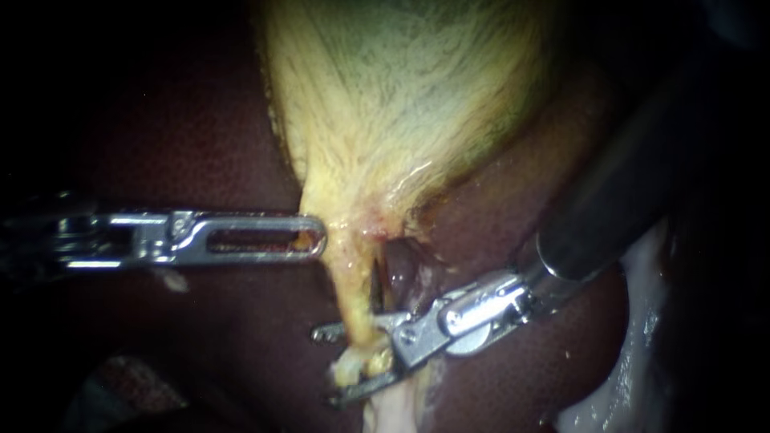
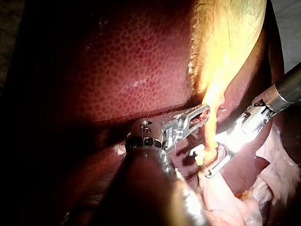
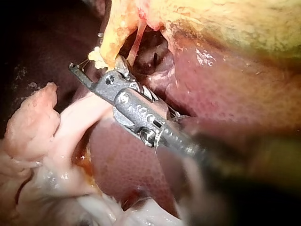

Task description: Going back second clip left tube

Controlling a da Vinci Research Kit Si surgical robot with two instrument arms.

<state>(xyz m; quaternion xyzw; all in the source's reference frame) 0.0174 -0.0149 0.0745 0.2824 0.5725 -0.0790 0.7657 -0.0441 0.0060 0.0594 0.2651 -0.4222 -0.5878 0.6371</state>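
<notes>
Presently our right instrument [image 1: 337,365] has its two slim jaws spread with a clear gap. The left tube [image 1: 357,301] runs straight through that gap, and a pale lump of its tissue sits between the jaws. We cannot make out a clip on the tube in any view, so we cannot say how one is seated.

The step, as we judge it, is to draw this instrument back along its own shaft, away from the tube. The main hazard is a jaw tip hooking the tube on the way out. Both tips reach past it to the far side, so a sideways or lifting drift would drag the tube and could tear it or shift anything clamped there. Just beside the jaw nearer the gallbladder, a thinner strand [image 3: 135,44] lies close to the tube and could be snagged the same way.

Farther out, our left instrument [image 1: 317,238] has its jaws pressed together on the neck of the gallbladder [image 1: 401,96], holding the tube stretched between its grip and our right jaws. If that pinch slips, the tube would slacken and fold onto the open jaws. Under both instruments lies the liver [image 2: 122,70], which a dipping tip could scrape.
</notes>
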